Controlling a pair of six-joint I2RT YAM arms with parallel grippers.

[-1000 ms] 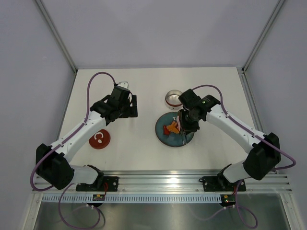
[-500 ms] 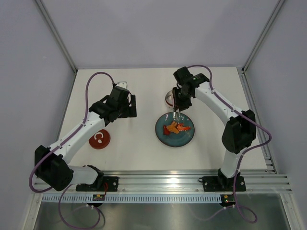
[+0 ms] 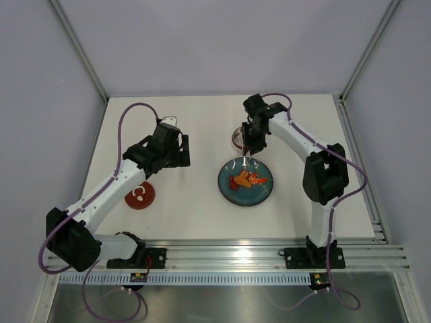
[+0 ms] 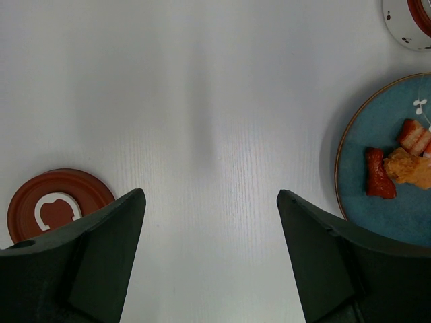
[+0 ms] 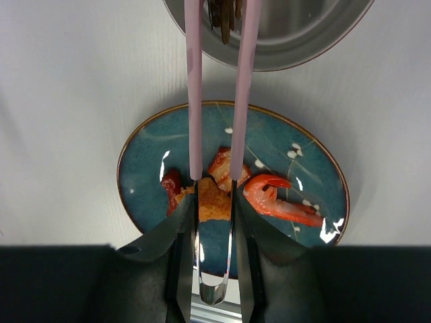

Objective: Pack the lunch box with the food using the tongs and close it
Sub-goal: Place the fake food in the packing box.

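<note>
Now that my right gripper point(image 5: 215, 215), clamped on the tongs point(image 5: 194, 101), has swung their tips from plate point(image 5: 145, 168) to lunch box point(image 5: 303, 30) ahead, the food scrap point(image 5: 222, 19) can drop; left gripper point(image 4: 210, 202) gapes wide

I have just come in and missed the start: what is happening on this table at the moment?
The right gripper holds the tongs, their tips over the steel lunch box with a small dark piece between them. More food lies on the teal plate. The left gripper hangs open above the table, holding nothing, between the plate and the red lid, which lies flat, away from the box.
</note>
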